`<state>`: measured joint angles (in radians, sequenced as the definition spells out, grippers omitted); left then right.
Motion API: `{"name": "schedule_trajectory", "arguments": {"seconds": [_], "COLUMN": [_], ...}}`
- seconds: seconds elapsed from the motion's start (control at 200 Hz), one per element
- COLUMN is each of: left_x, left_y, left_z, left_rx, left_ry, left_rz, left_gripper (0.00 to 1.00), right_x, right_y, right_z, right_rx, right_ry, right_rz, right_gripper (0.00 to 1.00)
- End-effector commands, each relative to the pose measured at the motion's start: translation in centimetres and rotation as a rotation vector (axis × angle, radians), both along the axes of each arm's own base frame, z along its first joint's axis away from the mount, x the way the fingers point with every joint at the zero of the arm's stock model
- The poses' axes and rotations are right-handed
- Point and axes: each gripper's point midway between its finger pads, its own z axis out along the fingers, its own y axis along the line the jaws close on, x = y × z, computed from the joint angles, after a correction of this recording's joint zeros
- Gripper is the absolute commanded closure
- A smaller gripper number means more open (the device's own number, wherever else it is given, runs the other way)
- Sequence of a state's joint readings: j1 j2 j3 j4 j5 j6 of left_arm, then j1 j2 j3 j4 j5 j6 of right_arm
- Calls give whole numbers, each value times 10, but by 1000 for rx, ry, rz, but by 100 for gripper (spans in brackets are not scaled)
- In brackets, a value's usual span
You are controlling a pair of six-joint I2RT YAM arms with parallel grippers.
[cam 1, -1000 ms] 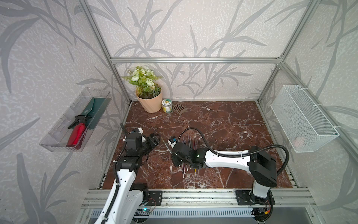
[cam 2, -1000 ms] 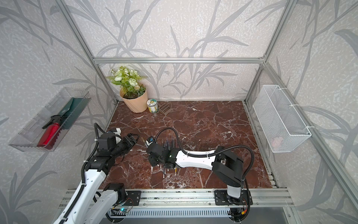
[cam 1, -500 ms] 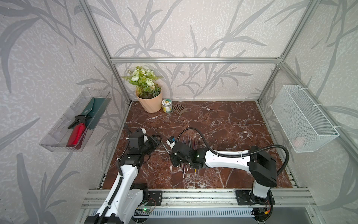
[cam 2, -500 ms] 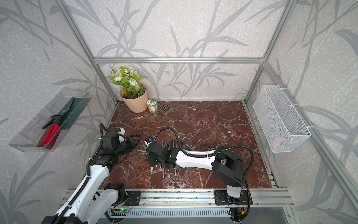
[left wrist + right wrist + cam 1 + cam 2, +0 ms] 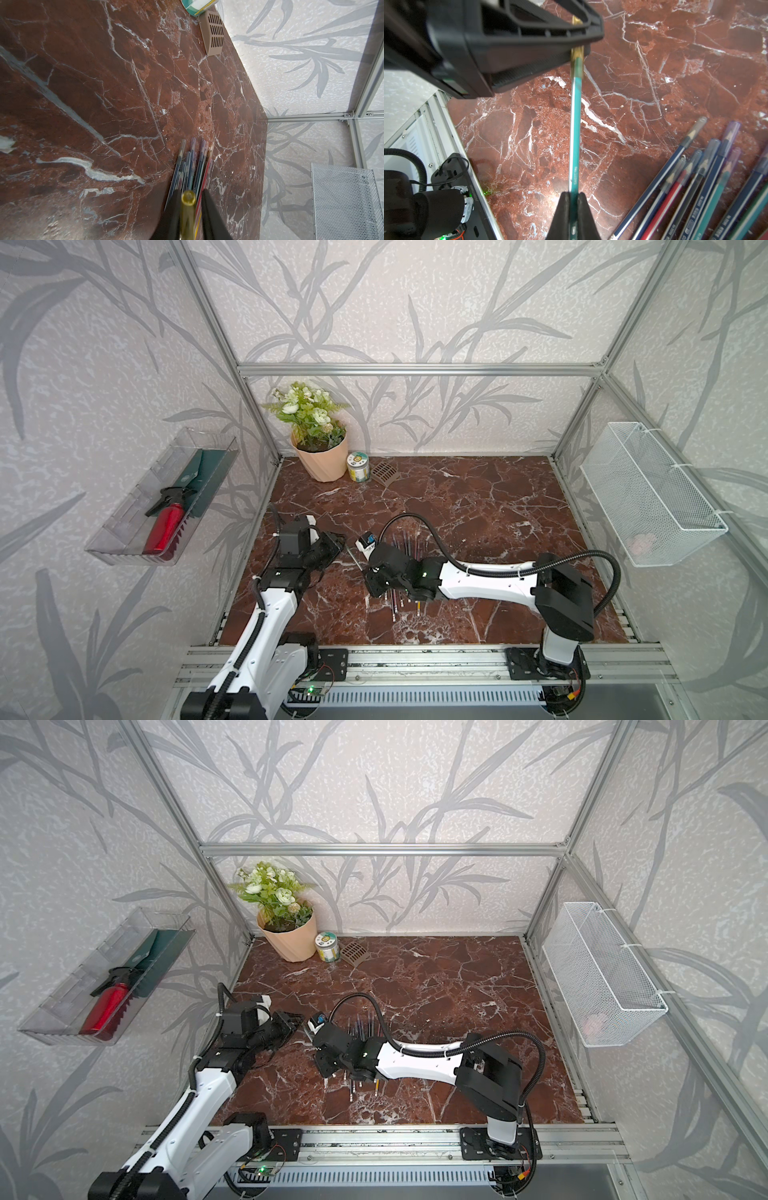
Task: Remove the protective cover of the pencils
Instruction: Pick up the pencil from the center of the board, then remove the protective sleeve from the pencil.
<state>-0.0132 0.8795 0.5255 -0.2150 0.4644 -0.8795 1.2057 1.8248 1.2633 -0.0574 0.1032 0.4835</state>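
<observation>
Left claw point(image 5: 337, 542): drawn in tight on a yellow cap point(image 5: 188, 200), one finger on each side of it.
Right claw point(image 5: 573, 196): clamped on the shaft of a teal pencil point(image 5: 575, 124).
Teal pencil: spans the gap between the two claws, above the table point(image 5: 478, 497) near its front left. Its capped end sits in the left claw.
Pencils point(image 5: 695, 187): loose bunch lying flat on the table under the right wrist, just beside the held one. Clear caps on the tips I can see, which point toward the back wall.
</observation>
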Motion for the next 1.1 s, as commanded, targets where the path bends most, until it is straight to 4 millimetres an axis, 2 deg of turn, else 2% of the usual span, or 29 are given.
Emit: {"name": "schedule_trajectory", "arguments": {"seconds": [0.0,0.13,0.305,0.395,0.49,0.575,0.635,0.72,0.825,1.095], "left_x": [-1,0,1,1,0,0,0,0,1,13], "left_y": [1,0,-1,-1,-1,-2,-2,-2,-1,4], "left_z": [5,3,3,4,5,6,6,6,7,16], "left_rx": [28,29,26,29,30,25,22,25,30,73], "left_ry": [-12,-2,3,3,3,2,1,0,0,-22], "left_rz": [-8,-13,-20,-21,-24,-25,-27,-24,-23,-17], "left_gripper": [86,90,92,93,93,93,93,93,93,96], "right_x": [3,3,3,6,8,10,10,10,7,-6], "right_y": [5,6,9,10,12,14,14,12,11,-2], "right_z": [13,13,9,4,-1,-7,-10,-8,-3,0], "right_rx": [23,20,4,-14,-33,-51,-63,-55,-39,-28], "right_ry": [-14,-15,-12,-8,-4,3,6,0,-10,-19], "right_rz": [5,10,13,12,12,17,22,19,34,57], "right_gripper": [100,99,71,64,60,61,71,89,100,100]}}
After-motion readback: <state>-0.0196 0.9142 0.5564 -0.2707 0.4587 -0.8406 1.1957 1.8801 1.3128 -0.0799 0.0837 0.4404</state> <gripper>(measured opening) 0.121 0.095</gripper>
